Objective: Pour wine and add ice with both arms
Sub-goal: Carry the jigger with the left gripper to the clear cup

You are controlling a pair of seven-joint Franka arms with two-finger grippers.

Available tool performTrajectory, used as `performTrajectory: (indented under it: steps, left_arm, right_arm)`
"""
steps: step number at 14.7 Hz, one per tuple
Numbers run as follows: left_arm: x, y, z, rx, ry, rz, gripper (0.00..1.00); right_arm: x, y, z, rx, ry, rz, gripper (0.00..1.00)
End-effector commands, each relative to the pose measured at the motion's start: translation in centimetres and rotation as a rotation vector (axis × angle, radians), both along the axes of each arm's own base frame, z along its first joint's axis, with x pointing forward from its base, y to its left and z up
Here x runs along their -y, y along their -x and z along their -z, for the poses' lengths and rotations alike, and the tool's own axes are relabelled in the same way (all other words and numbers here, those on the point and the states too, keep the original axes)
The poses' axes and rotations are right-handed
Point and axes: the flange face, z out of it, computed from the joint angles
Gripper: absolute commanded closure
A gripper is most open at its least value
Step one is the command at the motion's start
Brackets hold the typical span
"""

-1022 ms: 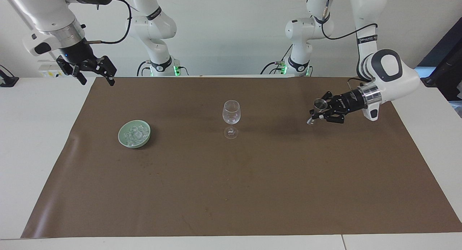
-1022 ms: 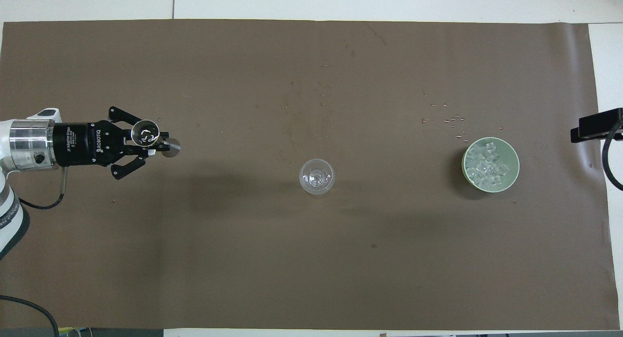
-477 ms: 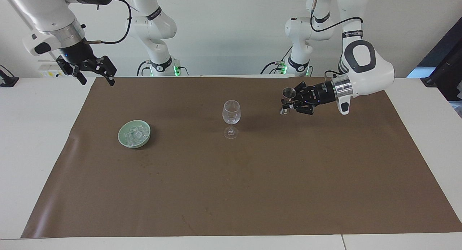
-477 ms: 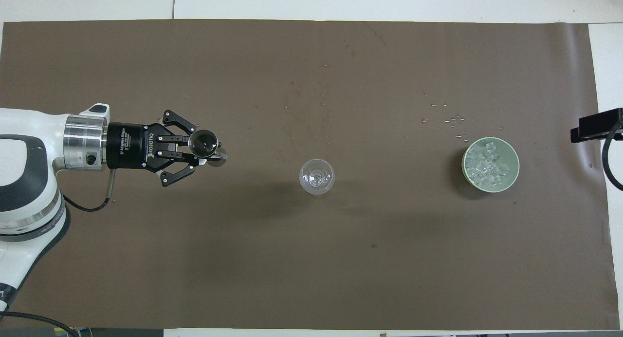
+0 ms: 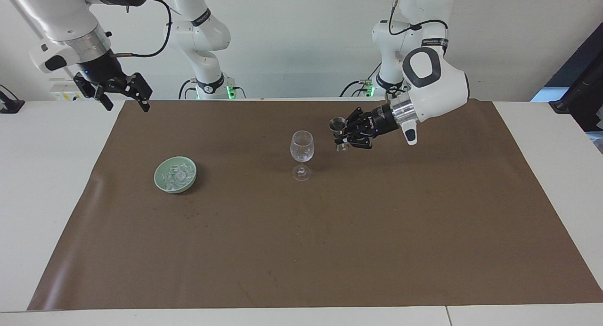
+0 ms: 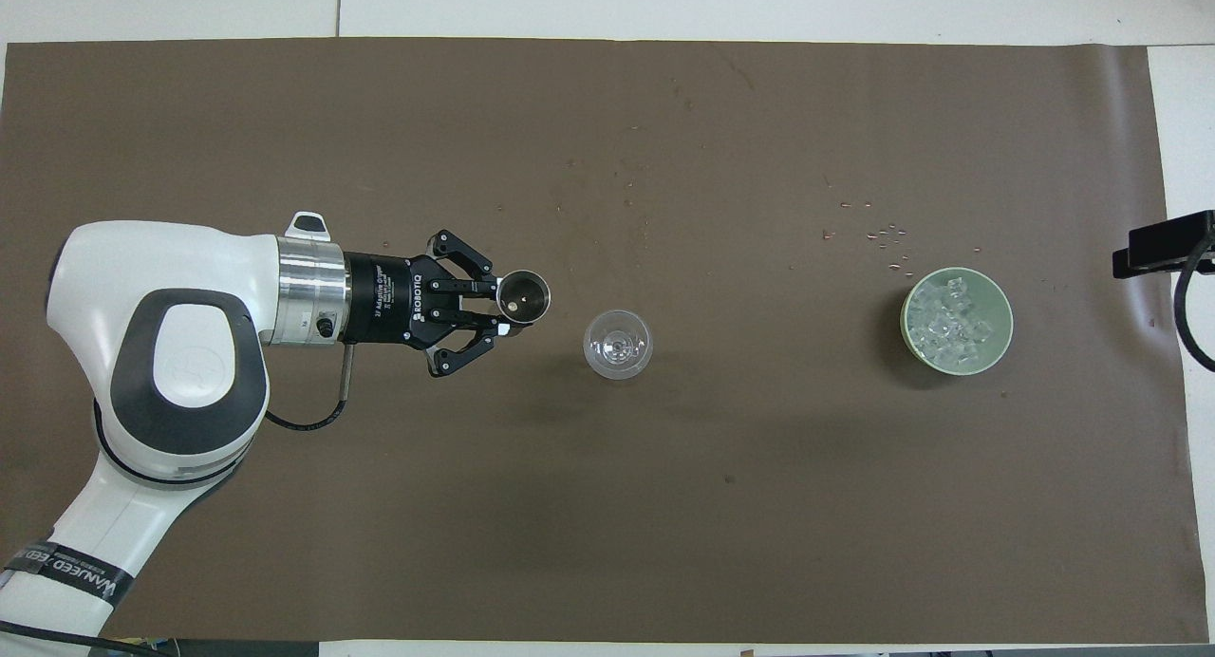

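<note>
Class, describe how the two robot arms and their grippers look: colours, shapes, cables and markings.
Both arms are white, rounded and jointed, with dark grey joint caps, silver wrist rings and black cables. The left gripper and right gripper are black with two linked fingers; the left one carries white lettering.

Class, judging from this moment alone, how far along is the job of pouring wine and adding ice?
Done: the left gripper is shut on a small metal cup, upright beside the wine glass. In hand: the pour; the glass looks empty. Left: the ice lies in its green bowl; the right gripper waits, open.
</note>
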Motion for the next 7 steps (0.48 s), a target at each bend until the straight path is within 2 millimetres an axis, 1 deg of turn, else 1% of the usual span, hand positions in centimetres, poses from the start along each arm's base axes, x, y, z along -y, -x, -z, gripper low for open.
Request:
performTrajectory:
  steps: [1, 2, 3, 4, 7]
  left_arm:
    - [0.4, 0.5, -0.3, 0.016, -0.075, 0.012, 1.0]
    - [1.0, 0.7, -0.4, 0.018, -0.111, 0.023, 1.0]
    - [1.3, 0.5, -0.2, 0.018, -0.14, 0.022, 1.0]
    - [2.1, 0.6, -0.4, 0.021, -0.158, 0.023, 1.0]
    - [3.7, 0.6, -0.7, 0.026, -0.242, 0.029, 1.0]
  right_arm:
    - [0.2, 0.3, 0.1, -0.006, -0.01, -0.011, 0.0]
    - [0.2, 0.4, 0.0, -0.005, -0.008, -0.011, 0.0]
    - [0.2, 0.4, 0.0, -0.003, -0.008, -0.011, 0.0]
    - [0.2, 0.4, 0.0, -0.003, -0.01, -0.011, 0.0]
    - [0.2, 0.3, 0.1, -0.005, -0.008, -0.011, 0.0]
